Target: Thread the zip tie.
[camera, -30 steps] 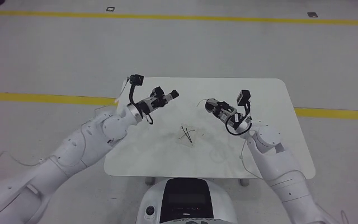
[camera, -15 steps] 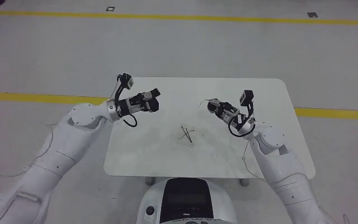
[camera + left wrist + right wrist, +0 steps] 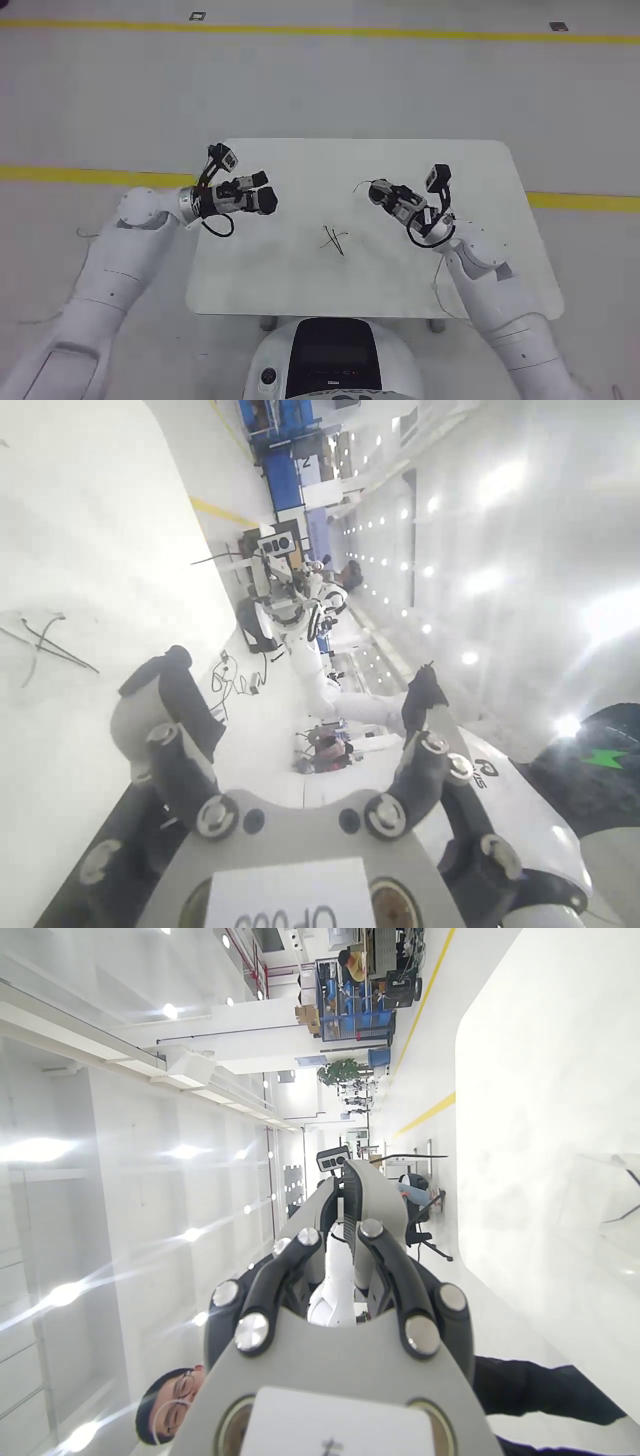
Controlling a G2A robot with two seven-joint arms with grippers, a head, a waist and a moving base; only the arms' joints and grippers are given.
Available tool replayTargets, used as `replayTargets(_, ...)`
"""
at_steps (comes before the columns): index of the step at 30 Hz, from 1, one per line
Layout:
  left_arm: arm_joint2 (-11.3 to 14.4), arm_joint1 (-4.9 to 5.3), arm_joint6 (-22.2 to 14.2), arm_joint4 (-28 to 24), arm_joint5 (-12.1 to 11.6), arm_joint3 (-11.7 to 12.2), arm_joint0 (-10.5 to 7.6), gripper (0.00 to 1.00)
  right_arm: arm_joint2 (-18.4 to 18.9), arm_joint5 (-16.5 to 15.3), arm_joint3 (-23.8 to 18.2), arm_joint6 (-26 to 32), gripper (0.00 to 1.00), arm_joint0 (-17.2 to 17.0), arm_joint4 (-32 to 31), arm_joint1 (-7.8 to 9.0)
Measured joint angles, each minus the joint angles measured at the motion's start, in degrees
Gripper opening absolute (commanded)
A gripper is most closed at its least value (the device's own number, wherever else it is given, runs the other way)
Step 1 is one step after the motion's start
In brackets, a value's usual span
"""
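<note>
White table [image 3: 300, 280], yellow floor line [image 3: 100, 175] running behind it.

Left gripper [image 3: 265, 193]: over the left part of the table, close to its left edge. Fingers spread wide, nothing between them. In the left wrist view the two dark fingertips [image 3: 167, 680] stand far apart, with floor and room showing through the gap.

Right gripper [image 3: 377, 192]: over the right half of the table, pointing toward the middle. Fingers pinched together on a zip tie [image 3: 362, 184], a thin dark strap. In the right wrist view the strap sticks out sideways past the closed tips, slightly bowed (which end is clamped, head or tail, I cannot tell). The tie is off the table surface, held in the air.

Loose zip ties [image 3: 335, 240]: a small crossed bundle of black straps flat on the table, roughly midway between the two grippers and a little nearer the robot's side. Neither gripper touches them; both are well apart from the bundle. The left wrist view shows several straps lying over one another, at least one bent; the count is unclear.

The two grippers face each other across the table's middle, well apart.
</note>
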Motion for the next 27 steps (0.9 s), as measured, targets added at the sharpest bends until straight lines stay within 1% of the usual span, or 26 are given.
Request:
replayTargets(1, 0.1, -0.12, 0.4, -0.5, 0.4, -0.2, 0.38, 1.0, -0.1, -0.1, 0.0, 0.2, 0.0, -0.1, 0.3, -0.04)
replayTargets(2, 0.2, -0.37, 0.8, -1.7, 1.4, -0.6, 1.12, 1.0, -0.3, -0.5, 0.1, 1.0, 0.0, -0.2, 1.2, -0.09)
replayTargets(3, 0.3, -0.74, 0.5, -5.0, 3.1, -0.8, 2.22, 1.0, -0.4, -1.6, 0.6, 3.1, 0.0, -0.1, 3.0, -0.14)
replayTargets(4, 0.4, -0.96, -0.5, -8.6, 4.7, -0.5, 2.77, 1.0, -0.4, -2.5, 1.3, 4.9, 0.0, 0.1, 4.3, -0.16)
replayTargets(5, 0.5, -1.14, -2.0, -12.3, 6.3, -0.1, 2.96, 1.0, -0.4, -3.4, 2.1, 6.6, 0.0, 0.3, 5.5, -0.18)
replayTargets(6, 0.8, -1.37, -4.2, -16.8, 8.4, 0.5, 2.93, 1.0, -0.4, -4.3, 3.1, 8.7, 0.0, 0.7, 7.0, -0.22)
replayTargets(8, 1.5, -1.76, -7.6, -22.4, 11.1, 1.3, 2.63, 1.0, -0.7, -5.5, 4.8, 11.8, 0.0, 1.4, 9.8, -0.37)
replayTargets(10, 2.4, -1.97, -7.8, -24.5, 12.5, 1.3, 2.47, 1.0, -1.2, -6.0, 6.2, 14.2, 0.0, 2.1, 12.1, -0.55)
replayTargets(11, 2.8, -1.95, -7.7, -24.5, 12.8, 1.4, 2.38, 1.0, -1.6, -6.1, 6.9, 15.2, 0.0, 2.5, 13.3, -0.69)
replayTargets(15, 4.6, -1.92, -7.5, -21.1, 13.7, 3.1, 1.58, 1.0, -4.6, -6.4, 9.3, 19.0, 0.0, 4.8, 18.3, -1.57)
replayTargets(19, 6.5, -2.58, -7.5, -23.1, 13.7, 4.6, 0.81, 1.0, -7.5, -7.0, 10.8, 21.7, 0.0, 6.6, 21.0, -2.35)
replayTargets(22, 6.8, -2.66, -7.5, -22.5, 13.3, 5.0, 0.55, 1.0, -7.6, -7.1, 10.9, 21.7, 0.0, 6.7, 20.3, -2.35)
replayTargets(26, 6.8, -2.65, -7.5, -22.5, 13.3, 4.9, 0.59, 1.0, -7.6, -7.0, 10.9, 21.7, 0.0, 6.7, 20.3, -2.34)
replayTargets(27, 6.9, -2.69, -7.1, -22.4, 13.5, 4.6, 0.79, 1.0, -7.6, -7.0, 10.7, 21.5, 0.0, 6.6, 20.3, -2.36)
